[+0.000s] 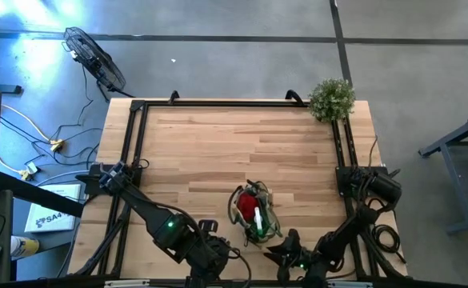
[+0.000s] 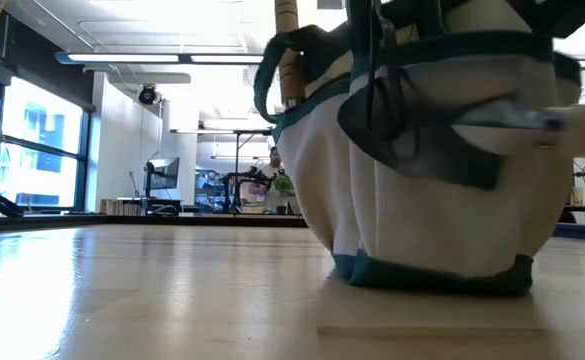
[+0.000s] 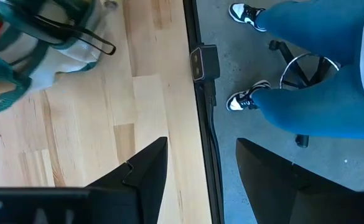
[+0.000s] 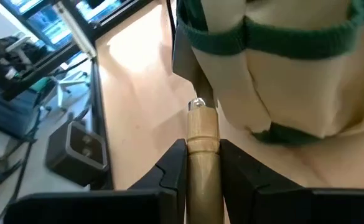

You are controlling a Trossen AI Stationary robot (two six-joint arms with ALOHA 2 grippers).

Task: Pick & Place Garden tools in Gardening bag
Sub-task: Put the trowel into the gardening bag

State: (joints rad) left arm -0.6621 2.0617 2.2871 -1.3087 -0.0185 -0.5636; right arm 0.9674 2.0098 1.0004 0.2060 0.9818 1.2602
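Note:
The gardening bag (image 1: pixel 254 210), pale fabric with green trim, stands on its base near the table's near edge (image 2: pixel 432 200). In it stand a red cone (image 1: pixel 248 206), a green-and-white spray bottle (image 1: pixel 258 224), a wooden-handled tool (image 2: pixel 290 50) and dark handles (image 2: pixel 372 70). My right gripper (image 4: pixel 203 146), just right of the bag near the front edge (image 1: pixel 275 253), is shut on a trowel (image 4: pixel 200 134). The trowel's metal end (image 2: pixel 502 120) is at the bag's side. My left gripper (image 3: pixel 200 180) hangs open over the near edge, left of the bag (image 1: pixel 211 240). My right gripper pinches the trowel's pale wooden handle (image 4: pixel 201 163) between its two fingers, with the ferrule end sticking out ahead of them. The fingers lie along the handle and slant a little downward toward the bag. The trowel is lifted clear of the table. Whether its metal end touches the bag I cannot tell.
A bushy green plant (image 1: pixel 331 99) stands at the far right corner. Black frame rails (image 1: pixel 134 144) run along the table's sides. Bare wood (image 1: pixel 234 144) stretches from the bag to the far edge. A seated person's legs (image 3: pixel 318 93) show beyond the near edge.

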